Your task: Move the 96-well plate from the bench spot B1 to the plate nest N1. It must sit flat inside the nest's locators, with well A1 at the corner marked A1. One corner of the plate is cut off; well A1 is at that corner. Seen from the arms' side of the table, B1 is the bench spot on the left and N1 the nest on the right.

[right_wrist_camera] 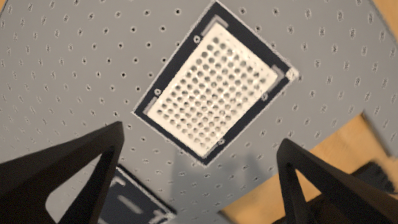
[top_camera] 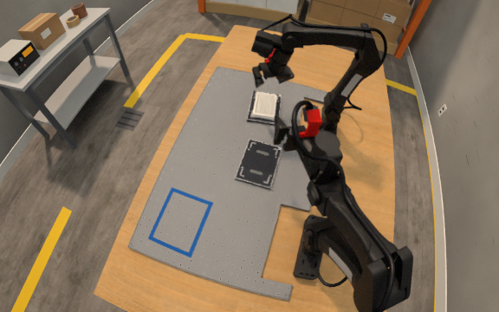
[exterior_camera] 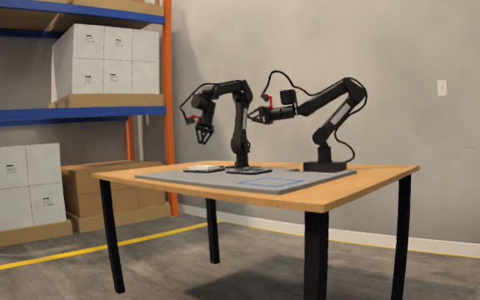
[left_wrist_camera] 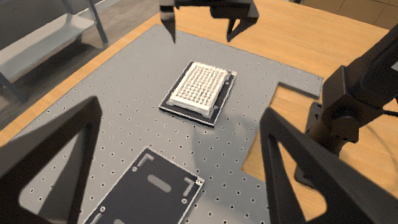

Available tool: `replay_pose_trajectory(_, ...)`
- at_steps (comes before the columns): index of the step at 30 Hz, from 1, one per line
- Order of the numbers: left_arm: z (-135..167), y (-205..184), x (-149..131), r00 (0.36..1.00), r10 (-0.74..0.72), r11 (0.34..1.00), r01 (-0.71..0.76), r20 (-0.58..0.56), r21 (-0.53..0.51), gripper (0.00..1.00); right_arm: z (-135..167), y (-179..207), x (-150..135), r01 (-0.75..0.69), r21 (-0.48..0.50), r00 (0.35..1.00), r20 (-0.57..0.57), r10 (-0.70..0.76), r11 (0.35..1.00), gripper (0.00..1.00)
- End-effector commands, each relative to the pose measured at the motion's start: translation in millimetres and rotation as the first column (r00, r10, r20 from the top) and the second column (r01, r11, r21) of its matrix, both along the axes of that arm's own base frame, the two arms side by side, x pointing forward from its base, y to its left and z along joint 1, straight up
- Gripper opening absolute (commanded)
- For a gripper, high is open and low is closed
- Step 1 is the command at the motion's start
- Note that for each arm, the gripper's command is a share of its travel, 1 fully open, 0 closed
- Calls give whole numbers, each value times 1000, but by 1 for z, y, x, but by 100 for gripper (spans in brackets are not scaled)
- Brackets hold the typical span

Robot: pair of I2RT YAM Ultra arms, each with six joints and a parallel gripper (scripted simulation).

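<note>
The white 96-well plate [top_camera: 265, 105] lies flat on a black nest plate with white corner locators, at the far part of the grey mat. It also shows in the left wrist view [left_wrist_camera: 199, 88] and the right wrist view [right_wrist_camera: 216, 94]. My right gripper [top_camera: 272, 74] hangs open and empty well above it, apart from it. My left gripper [top_camera: 281, 130] is open and empty, held high between the plate and a second, empty black nest [top_camera: 259, 163]. That empty nest also shows low in the left wrist view [left_wrist_camera: 145, 192].
A blue-outlined rectangle [top_camera: 180, 221] is marked on the near part of the grey perforated mat. The arm bases stand on the wooden table's right side. A side table [top_camera: 50, 52] with boxes stands off the table to the left.
</note>
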State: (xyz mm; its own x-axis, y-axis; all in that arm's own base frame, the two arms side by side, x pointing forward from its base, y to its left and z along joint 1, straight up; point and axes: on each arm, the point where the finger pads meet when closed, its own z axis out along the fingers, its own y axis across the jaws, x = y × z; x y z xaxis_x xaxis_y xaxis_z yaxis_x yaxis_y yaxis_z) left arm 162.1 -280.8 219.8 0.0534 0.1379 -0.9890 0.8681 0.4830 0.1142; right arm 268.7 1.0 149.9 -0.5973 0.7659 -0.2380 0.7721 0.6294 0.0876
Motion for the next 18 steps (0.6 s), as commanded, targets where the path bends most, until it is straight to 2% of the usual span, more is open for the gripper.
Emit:
replay_pose_trajectory(1, 8, -2, -1, 1000, -9, 1000, 9, 13, -22, 100, 7, 0, 2, -219, -79, 970, 89, 225, 973, 100)
replay_pose_trajectory(7, 8, -2, -1, 1000, -9, 1000, 9, 13, -22, 100, 11, 3, -3, -417, -154, 888, 140, 437, 896, 100)
replay_pose_trajectory(11, 8, -2, -1, 1000, -9, 1000, 9, 13, -22, 100, 13, 4, -6, -533, -216, 807, 160, 568, 818, 100)
replay_pose_trajectory(13, 8, -2, -1, 1000, -9, 1000, 9, 13, -22, 100, 13, 4, -6, -533, -216, 807, 160, 568, 818, 100)
replay_pose_trajectory(18, 8, -2, -1, 1000, -9, 1000, 9, 13, -22, 100, 15, 5, -11, -636, -286, 701, 173, 691, 717, 100)
